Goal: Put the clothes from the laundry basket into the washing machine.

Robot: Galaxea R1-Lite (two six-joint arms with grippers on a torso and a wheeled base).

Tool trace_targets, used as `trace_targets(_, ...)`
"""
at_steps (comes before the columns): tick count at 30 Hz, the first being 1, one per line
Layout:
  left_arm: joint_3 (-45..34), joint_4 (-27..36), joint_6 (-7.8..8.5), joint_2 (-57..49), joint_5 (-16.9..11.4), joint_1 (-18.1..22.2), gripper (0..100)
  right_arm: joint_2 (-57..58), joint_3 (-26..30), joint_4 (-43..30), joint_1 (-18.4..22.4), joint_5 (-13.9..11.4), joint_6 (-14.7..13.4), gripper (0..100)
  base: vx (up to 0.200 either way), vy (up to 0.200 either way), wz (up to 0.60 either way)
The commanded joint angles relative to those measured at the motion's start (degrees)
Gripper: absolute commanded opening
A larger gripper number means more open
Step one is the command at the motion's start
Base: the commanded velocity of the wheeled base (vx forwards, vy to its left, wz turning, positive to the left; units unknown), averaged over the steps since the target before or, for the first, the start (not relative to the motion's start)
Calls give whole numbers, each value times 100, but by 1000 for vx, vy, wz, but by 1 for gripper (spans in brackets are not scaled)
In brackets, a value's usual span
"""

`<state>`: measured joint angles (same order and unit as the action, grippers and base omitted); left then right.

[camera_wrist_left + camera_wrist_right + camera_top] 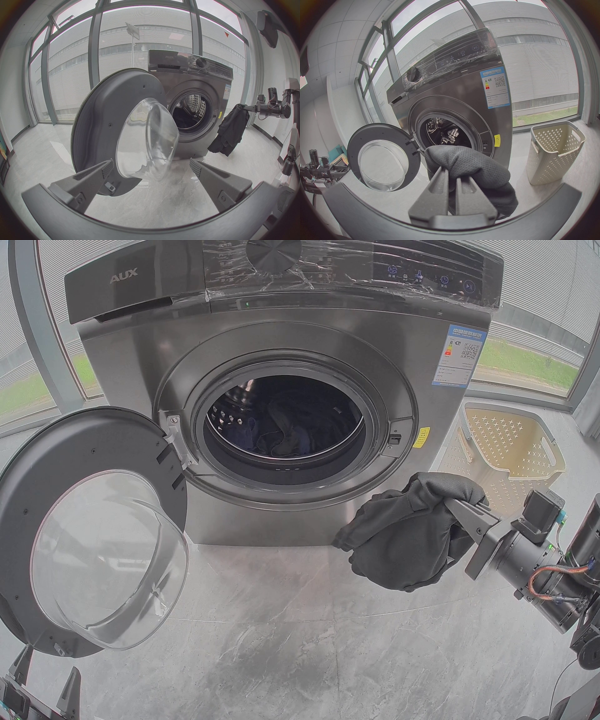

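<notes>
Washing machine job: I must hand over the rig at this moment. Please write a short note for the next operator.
Left gripper: open, empty, low by the open door.
Right gripper: shut on a dark garment, held in the air in front of the washing machine, right of its opening.
Basket: on the floor right of the machine; no clothes seen in it.
Done: some dark clothes lie in the drum.
Left: put the held garment into the drum; check the basket bottom.
</notes>
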<state>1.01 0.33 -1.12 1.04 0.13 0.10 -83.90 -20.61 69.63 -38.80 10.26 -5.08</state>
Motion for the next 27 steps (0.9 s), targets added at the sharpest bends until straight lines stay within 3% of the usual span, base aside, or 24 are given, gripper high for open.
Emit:
trace_targets(1,-84,2,-11,-68,4,-1,100,-22,14,-2,-13,2,-1,0,0,0,0)
trace_targets(5,-84,2,-2,-68,4,-1,100,-57,14,6,-13,2,-1,0,0,0,0)
trace_targets(15,-84,2,7,-68,4,-1,100,-66,5,6,-22,2,-1,0,0,-180,0)
trace_targets(27,-92,-15,86,-86,39,8,100,-575,-276,42,-690,2,-98,0,0,0,0)
